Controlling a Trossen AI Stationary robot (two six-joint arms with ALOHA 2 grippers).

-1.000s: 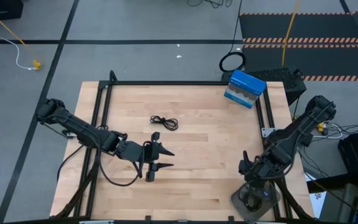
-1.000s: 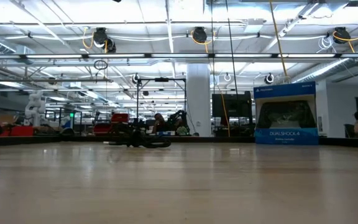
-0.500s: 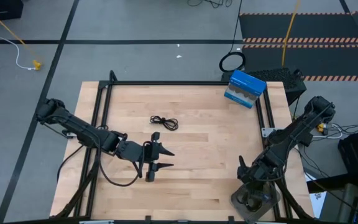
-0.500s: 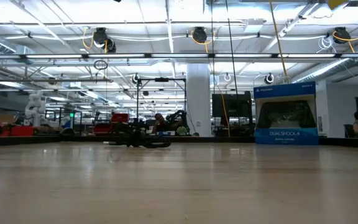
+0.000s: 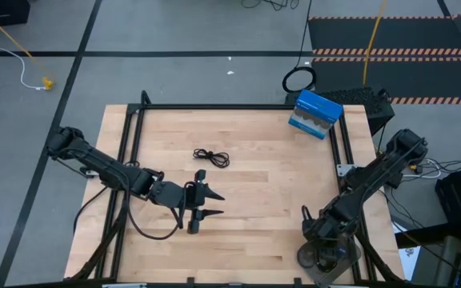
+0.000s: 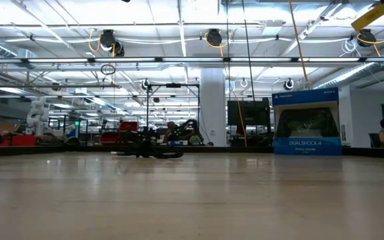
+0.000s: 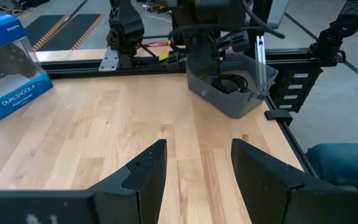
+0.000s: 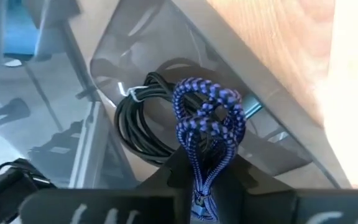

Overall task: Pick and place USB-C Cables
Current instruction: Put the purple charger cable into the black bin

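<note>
My right gripper [image 5: 320, 240] is shut on the blue-purple coiled USB-C cable [image 8: 207, 121] and holds it over the grey bin [image 5: 304, 258] at the table's near right corner. One black coiled cable [image 8: 138, 121] lies in that bin; it also shows in the left wrist view [image 7: 229, 84]. Another black cable [image 5: 211, 157] lies loose on the table left of centre, toward the far side. My left gripper [image 5: 208, 204] is open and empty, high over the table's near middle, pointing toward the right edge. My right gripper pinches the blue-purple cable between its two fingers at the bundle's narrow end [image 8: 202, 186]. The coiled loops [image 8: 207, 112] stick out past the fingertips, clear of the bin's floor, above the black cable.
A blue DualShock controller box [image 5: 315, 114] stands at the far right of the table. A large black ring-shaped cable loop [image 5: 298, 80] lies on the floor beyond the far edge. Black frame rails run along the table's edges. Open wood lies between the two arms.
My right gripper has gone a little toward the table's near edge, over the bin, still shut on the blue-purple cable. My left arm has kept still.
</note>
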